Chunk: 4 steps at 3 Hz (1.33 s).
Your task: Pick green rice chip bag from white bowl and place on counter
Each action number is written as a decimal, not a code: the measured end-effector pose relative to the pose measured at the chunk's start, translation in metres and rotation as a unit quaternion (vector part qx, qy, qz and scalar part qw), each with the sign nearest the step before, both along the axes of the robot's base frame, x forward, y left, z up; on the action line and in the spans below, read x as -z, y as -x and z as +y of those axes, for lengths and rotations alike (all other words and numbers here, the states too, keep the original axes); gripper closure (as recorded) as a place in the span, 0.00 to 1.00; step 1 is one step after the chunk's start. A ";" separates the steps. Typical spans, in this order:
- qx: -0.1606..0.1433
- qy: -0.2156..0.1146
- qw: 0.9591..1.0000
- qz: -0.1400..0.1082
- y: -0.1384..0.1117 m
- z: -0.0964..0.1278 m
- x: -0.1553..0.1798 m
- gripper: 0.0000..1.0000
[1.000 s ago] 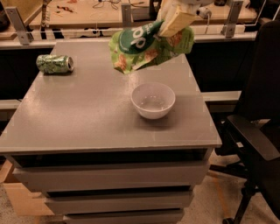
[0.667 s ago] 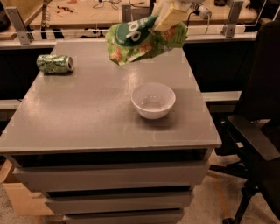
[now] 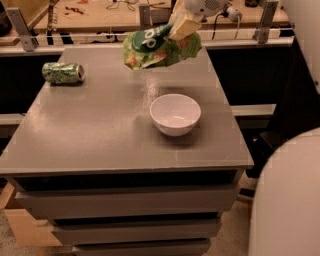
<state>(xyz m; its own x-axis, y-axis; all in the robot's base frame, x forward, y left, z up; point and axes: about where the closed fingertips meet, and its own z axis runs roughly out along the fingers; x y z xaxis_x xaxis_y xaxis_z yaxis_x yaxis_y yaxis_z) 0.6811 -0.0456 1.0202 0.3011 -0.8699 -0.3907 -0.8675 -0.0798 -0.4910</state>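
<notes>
The green rice chip bag [image 3: 157, 46], crumpled light-green foil with a dark-green logo, hangs in the air above the far middle of the counter [image 3: 100, 125]. My gripper [image 3: 181, 27] comes down from the top of the view and is shut on the bag's right upper edge. The white bowl [image 3: 175, 114] stands empty on the counter's right half, in front of and below the bag. The bag touches neither the bowl nor the counter.
A small green drink can [image 3: 63, 73] lies on its side at the counter's far left. A cluttered wooden bench [image 3: 100, 15] runs behind the counter. Grey drawer fronts [image 3: 125, 202] sit below. A white rounded robot part [image 3: 287, 200] fills the lower right corner.
My gripper has carried the bag a little to the left and farther back over the counter. The bowl and the can have not moved.
</notes>
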 end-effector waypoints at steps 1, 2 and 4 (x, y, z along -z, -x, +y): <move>0.009 -0.016 1.000 0.025 -0.029 0.000 0.030 1.00; 0.008 -0.027 0.998 0.051 -0.048 0.003 0.059 1.00; 0.006 -0.029 0.998 0.052 -0.053 0.009 0.065 0.58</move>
